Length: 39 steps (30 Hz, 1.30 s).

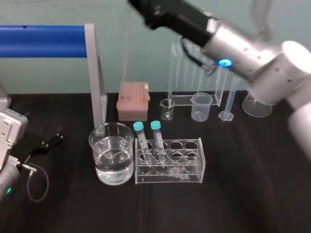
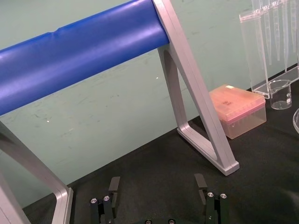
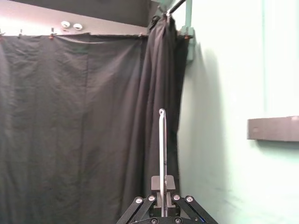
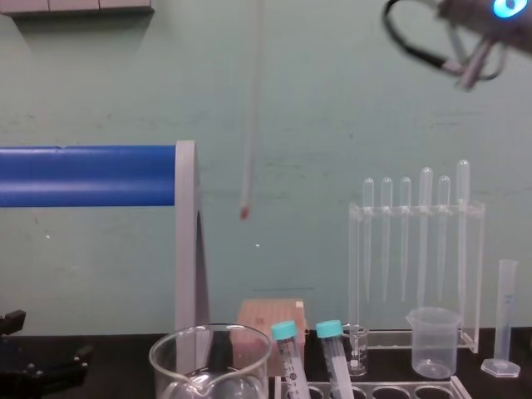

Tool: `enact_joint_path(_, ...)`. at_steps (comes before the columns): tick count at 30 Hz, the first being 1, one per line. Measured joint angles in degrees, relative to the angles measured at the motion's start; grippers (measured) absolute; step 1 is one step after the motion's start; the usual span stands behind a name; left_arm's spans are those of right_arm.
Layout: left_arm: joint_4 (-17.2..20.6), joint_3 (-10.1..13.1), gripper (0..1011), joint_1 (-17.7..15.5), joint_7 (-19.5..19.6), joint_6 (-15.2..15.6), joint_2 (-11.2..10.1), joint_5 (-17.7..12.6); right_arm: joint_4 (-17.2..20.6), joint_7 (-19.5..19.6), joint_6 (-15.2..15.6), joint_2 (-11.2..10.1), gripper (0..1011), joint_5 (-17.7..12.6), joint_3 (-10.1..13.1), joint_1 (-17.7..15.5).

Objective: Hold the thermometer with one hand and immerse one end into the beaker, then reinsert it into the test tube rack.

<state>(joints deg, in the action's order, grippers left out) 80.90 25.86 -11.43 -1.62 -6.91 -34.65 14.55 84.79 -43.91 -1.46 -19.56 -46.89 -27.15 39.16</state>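
Note:
My right gripper (image 1: 133,5) is raised high at the back, above the table, and is shut on the thermometer (image 4: 249,108). The thin glass rod hangs straight down, and its red tip (image 4: 244,214) is well above the beaker (image 4: 208,353). In the right wrist view the rod's upper end (image 3: 162,144) sticks out between the closed fingers of the right gripper (image 3: 162,179). The wide glass beaker (image 1: 98,145) holds water and stands left of the test tube rack (image 1: 199,160), which carries two teal-capped tubes (image 1: 141,133). My left gripper (image 2: 156,186) rests open at the table's left.
A blue bar on a silver frame (image 1: 95,73) stands behind the beaker. At the back are a pink tip box (image 1: 132,99), a small glass beaker (image 1: 167,108), a plastic beaker (image 1: 201,107), a pipette stand (image 1: 194,68) and a graduated cylinder (image 1: 228,99).

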Motion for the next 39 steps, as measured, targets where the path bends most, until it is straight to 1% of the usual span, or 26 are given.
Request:
enact_joint_path(3, 0.0, 0.0, 1008, 0.0, 0.0, 0.0, 0.0, 0.0, 2.4, 1.3, 0.4, -2.4, 52, -0.3, 1.0, -1.6)
enact_joint_path(5, 0.0, 0.0, 1008, 0.0, 0.0, 0.0, 0.0, 0.0, 5.2, 3.0, 0.9, -5.8, 52, -0.2, 1.9, -4.3)
enact_joint_path(8, 0.0, 0.0, 1008, 0.0, 0.0, 0.0, 0.0, 0.0, 6.7, 4.2, 1.4, -8.1, 52, -0.2, 2.3, -6.6)
enact_joint_path(9, 0.0, 0.0, 1008, 0.0, 0.0, 0.0, 0.0, 0.0, 7.4, 4.9, 1.7, -9.4, 52, -0.4, 2.5, -8.2)
enact_joint_path(11, 0.0, 0.0, 1008, 0.0, 0.0, 0.0, 0.0, 0.0, 8.1, 5.5, 1.9, -10.5, 52, -0.5, 2.5, -9.6)
enact_joint_path(12, 0.0, 0.0, 1008, 0.0, 0.0, 0.0, 0.0, 0.0, 8.4, 6.1, 1.9, -11.4, 52, -0.7, 2.6, -11.0)
enact_joint_path(14, 0.0, 0.0, 1008, 0.0, 0.0, 0.0, 0.0, 0.0, 8.6, 6.4, 1.8, -12.0, 52, -0.7, 2.5, -12.0)
enact_joint_path(15, 0.0, 0.0, 1008, 0.0, 0.0, 0.0, 0.0, 0.0, 8.7, 6.8, 1.5, -12.6, 52, -0.6, 2.4, -13.0)
enact_joint_path(19, 0.0, 0.0, 1008, 0.0, 0.0, 0.0, 0.0, 0.0, 8.2, 7.1, 0.7, -13.0, 52, -0.1, 2.1, -14.2)
enact_joint_path(23, 0.0, 0.0, 1008, 0.0, 0.0, 0.0, 0.0, 0.0, 6.2, 7.4, -0.8, -12.7, 52, 1.5, 1.4, -14.8)
enact_joint_path(24, 0.0, 0.0, 1008, 0.0, 0.0, 0.0, 0.0, 0.0, 6.2, 7.4, -0.8, -12.7, 52, 1.5, 1.4, -14.8)
enact_joint_path(29, 0.0, 0.0, 1008, 0.0, 0.0, 0.0, 0.0, 0.0, 2.7, 7.3, -2.2, -11.1, 52, 4.0, 0.1, -14.5)
enact_joint_path(36, 0.0, 0.0, 1008, 0.0, 0.0, 0.0, 0.0, 0.0, -0.7, 6.9, -2.6, -9.4, 52, 6.2, -1.0, -13.3)
enact_joint_path(38, 0.0, 0.0, 1008, 0.0, 0.0, 0.0, 0.0, 0.0, -2.3, 6.6, -2.6, -8.8, 52, 7.3, -1.5, -12.9)
enact_joint_path(39, 0.0, 0.0, 1008, 0.0, 0.0, 0.0, 0.0, 0.0, -2.3, 6.6, -2.6, -8.8, 52, 7.3, -1.5, -12.9)
